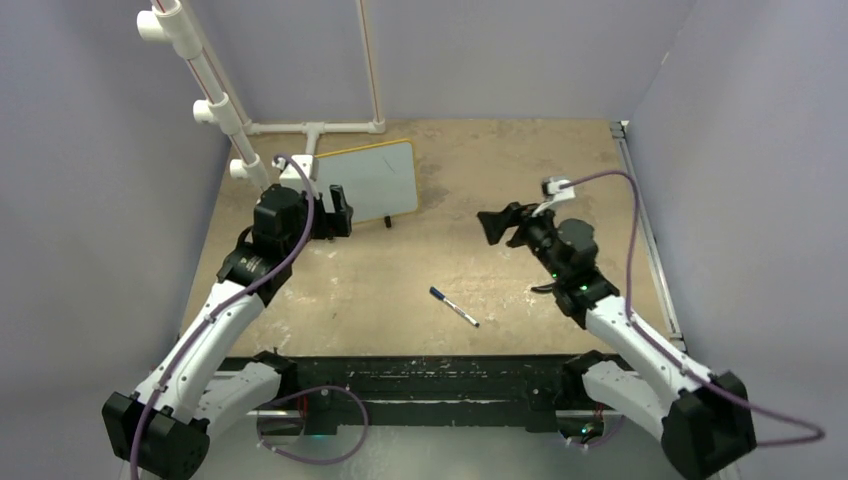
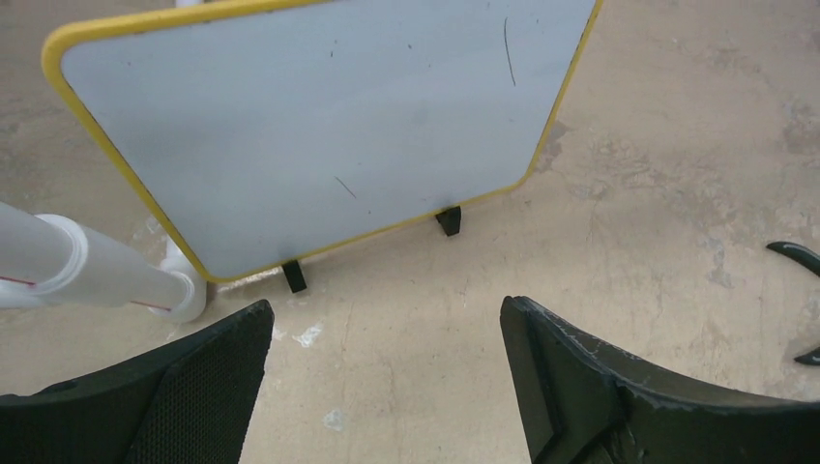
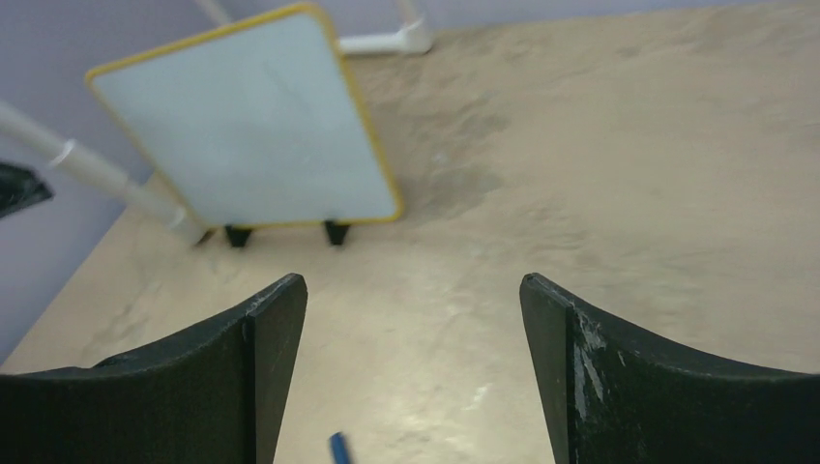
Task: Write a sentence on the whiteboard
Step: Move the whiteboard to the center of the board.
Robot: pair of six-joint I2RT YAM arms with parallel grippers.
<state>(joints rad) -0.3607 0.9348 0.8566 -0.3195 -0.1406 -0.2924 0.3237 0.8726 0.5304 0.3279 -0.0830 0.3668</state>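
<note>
The whiteboard [image 1: 368,180], white with a yellow frame and two black feet, stands at the back left of the table, leaning back. Its face [image 2: 329,126] is blank except for a few faint thin strokes; no sentence shows on it. My left gripper [image 1: 336,211] hovers just in front of the board's lower left edge, open and empty [image 2: 387,319]. A blue-capped marker [image 1: 453,306] lies on the table near the middle front. My right gripper [image 1: 498,226] is open and empty [image 3: 414,290], up above the table and pointing left toward the board [image 3: 247,126]. The marker's blue end [image 3: 338,448] shows below it.
A white PVC pipe frame [image 1: 215,100] rises at the back left, its foot [image 2: 179,290] right beside the board's left corner. Pale lavender-grey walls close the table in at the back and sides. A metal rail [image 1: 645,230] runs along the right edge.
</note>
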